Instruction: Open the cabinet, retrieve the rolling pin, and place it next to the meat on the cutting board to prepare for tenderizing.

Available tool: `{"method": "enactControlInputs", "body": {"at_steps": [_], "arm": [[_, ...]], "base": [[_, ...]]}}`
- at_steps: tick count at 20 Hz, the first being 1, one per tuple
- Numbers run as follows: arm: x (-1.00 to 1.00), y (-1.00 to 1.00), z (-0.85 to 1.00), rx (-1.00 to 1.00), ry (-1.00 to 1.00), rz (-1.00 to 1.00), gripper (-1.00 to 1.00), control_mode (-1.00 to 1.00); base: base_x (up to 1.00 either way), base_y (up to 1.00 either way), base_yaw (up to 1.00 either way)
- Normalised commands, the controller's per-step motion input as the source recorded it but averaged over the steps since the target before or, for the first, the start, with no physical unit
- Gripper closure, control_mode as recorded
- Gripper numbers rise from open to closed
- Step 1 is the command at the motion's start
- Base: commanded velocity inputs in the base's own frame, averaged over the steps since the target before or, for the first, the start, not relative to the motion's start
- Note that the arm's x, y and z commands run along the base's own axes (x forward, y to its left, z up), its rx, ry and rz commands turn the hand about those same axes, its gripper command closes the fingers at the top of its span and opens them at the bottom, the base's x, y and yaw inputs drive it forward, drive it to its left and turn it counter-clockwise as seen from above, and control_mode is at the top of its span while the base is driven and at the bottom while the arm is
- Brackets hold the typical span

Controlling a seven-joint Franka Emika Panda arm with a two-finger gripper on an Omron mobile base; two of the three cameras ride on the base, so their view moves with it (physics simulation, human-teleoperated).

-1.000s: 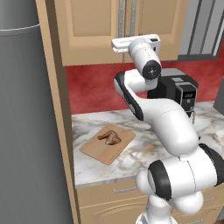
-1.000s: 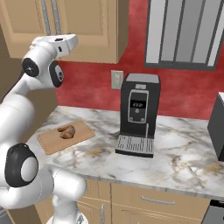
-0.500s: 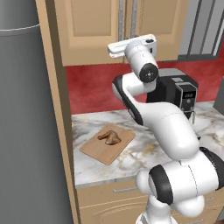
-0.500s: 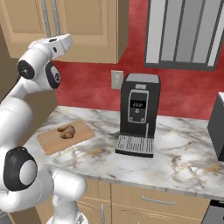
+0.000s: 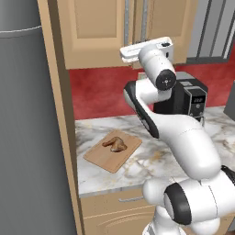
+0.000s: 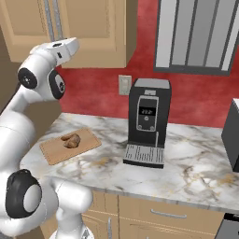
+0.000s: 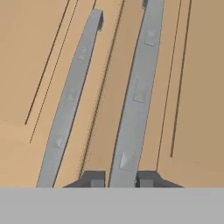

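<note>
A: How is the light tan wooden wall cabinet (image 5: 101, 32) seen?

B: Two panelled doors are shown, the left one shut and the right one slightly ajar, high above the marble counter (image 6: 196, 163), with two long silver bar handles side by side at the centre seam. In the hand view the right-hand silver handle (image 7: 135, 96) is seen running down between the dark fingertips (image 7: 94, 178).

A: And the two-finger gripper (image 7: 119, 179)?

B: It is closed almost fully around that handle, a fingertip on either side.

A: What else is nearby?

B: A pale rectangular cutting board (image 5: 113, 150) is laid on the counter below, with a small glossy brown piece of meat (image 5: 115, 144) resting on it. A black coffee machine (image 6: 147, 122) is stood well to the right.
</note>
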Motion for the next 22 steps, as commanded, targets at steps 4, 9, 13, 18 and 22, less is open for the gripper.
{"method": "enactControlInputs", "body": {"at_steps": [4,9,13,18,22], "arm": [[-0.75,-0.22,0.00,0.00,-0.04,0.01,1.00,-1.00],[-0.83,-0.19,0.00,0.00,-0.02,0.01,1.00,-1.00],[-0.72,-0.29,0.00,0.00,0.00,0.05,1.00,-1.00],[-0.70,-0.40,-0.02,0.00,0.00,0.06,1.00,-1.00],[-0.59,-0.12,-0.32,-0.05,0.09,0.04,-1.00,-1.00]], "base": [[0.00,0.00,0.00],[0.00,0.00,0.00],[0.00,0.00,0.00],[0.00,0.00,0.00],[0.00,0.00,0.00]]}}
